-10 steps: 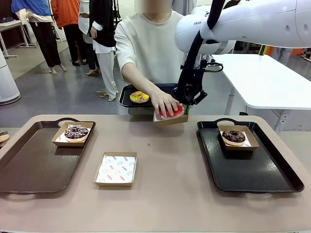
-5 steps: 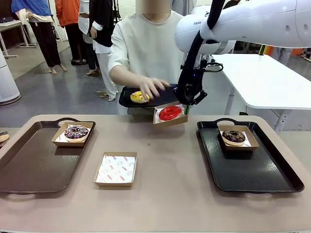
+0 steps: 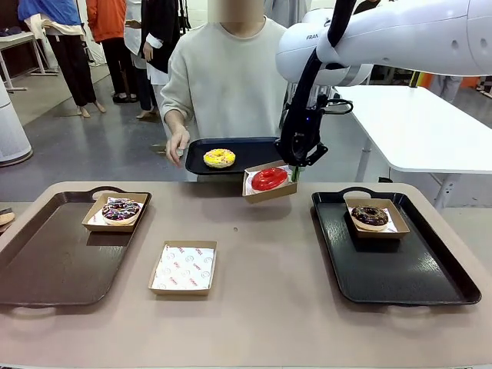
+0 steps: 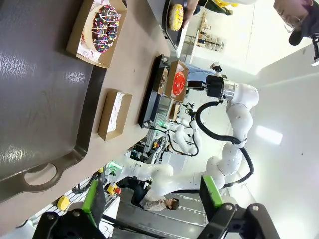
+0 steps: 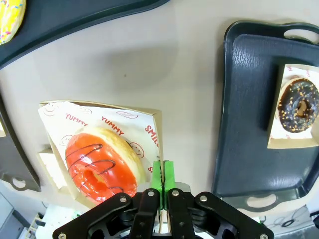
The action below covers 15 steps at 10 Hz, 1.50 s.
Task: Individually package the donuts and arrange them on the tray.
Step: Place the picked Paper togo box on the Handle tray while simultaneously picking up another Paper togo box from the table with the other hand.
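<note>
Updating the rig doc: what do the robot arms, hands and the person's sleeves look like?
Right arm: glossy white rounded links, grey "FRAN" lettering, black cable. Right hand: black, green pads. Left hand: black too, same green pads. Person's sleeves: cream, long.

A robotics lab hall: bare grey floor [image 3: 92, 146], a white worktable [image 3: 415, 123] at two o'clock, people [image 3: 104, 31] standing at eleven o'clock.

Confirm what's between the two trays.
Front view: an empty paper-lined box, nearer the left tray; farther back, the red donut's box held by the right gripper; otherwise bare tabletop.
</note>
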Motion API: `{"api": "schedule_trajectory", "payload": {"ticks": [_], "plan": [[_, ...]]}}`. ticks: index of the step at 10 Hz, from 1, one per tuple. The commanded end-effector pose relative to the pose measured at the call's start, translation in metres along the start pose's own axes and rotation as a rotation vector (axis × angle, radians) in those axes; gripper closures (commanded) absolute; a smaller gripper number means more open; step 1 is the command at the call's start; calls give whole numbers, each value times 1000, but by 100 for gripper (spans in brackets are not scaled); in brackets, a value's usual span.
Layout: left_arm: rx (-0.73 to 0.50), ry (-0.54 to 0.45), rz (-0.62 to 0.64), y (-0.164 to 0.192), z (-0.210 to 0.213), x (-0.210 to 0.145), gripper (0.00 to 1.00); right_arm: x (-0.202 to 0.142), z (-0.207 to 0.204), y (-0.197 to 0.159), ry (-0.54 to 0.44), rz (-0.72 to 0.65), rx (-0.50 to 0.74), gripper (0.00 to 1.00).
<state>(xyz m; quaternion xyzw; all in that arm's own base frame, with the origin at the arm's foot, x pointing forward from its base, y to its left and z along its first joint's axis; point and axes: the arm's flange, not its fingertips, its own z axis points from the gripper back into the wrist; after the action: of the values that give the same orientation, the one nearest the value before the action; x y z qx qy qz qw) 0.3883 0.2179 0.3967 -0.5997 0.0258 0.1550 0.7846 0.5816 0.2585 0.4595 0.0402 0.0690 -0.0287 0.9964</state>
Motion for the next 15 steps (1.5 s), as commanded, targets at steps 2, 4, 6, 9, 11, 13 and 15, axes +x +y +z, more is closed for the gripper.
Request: {"api": "schedule_trajectory", "payload": {"ticks": [2, 4, 6, 9, 11, 13, 15], "plan": [[-3, 7, -13, -1, 1, 0, 0, 0, 0, 0, 0, -9, 2, 98], [-3, 7, -13, -1, 1, 0, 0, 0, 0, 0, 0, -9, 2, 98], [-3, 7, -13, -1, 1, 0, 0, 0, 0, 0, 0, -9, 2, 98], [120, 17, -32, -27, -6, 0, 0, -38, 22, -12, 7, 98, -9, 98], [252, 22, -56, -71, -19, 2, 0, -86, 52, -44, -25, 57, -45, 98], [434, 74, -67, -123, -50, 10, 0, -124, 65, -93, -20, 74, -63, 98], [577, 119, -86, -164, -90, 5, 0, -142, 61, -136, -52, 55, -65, 98]]}}
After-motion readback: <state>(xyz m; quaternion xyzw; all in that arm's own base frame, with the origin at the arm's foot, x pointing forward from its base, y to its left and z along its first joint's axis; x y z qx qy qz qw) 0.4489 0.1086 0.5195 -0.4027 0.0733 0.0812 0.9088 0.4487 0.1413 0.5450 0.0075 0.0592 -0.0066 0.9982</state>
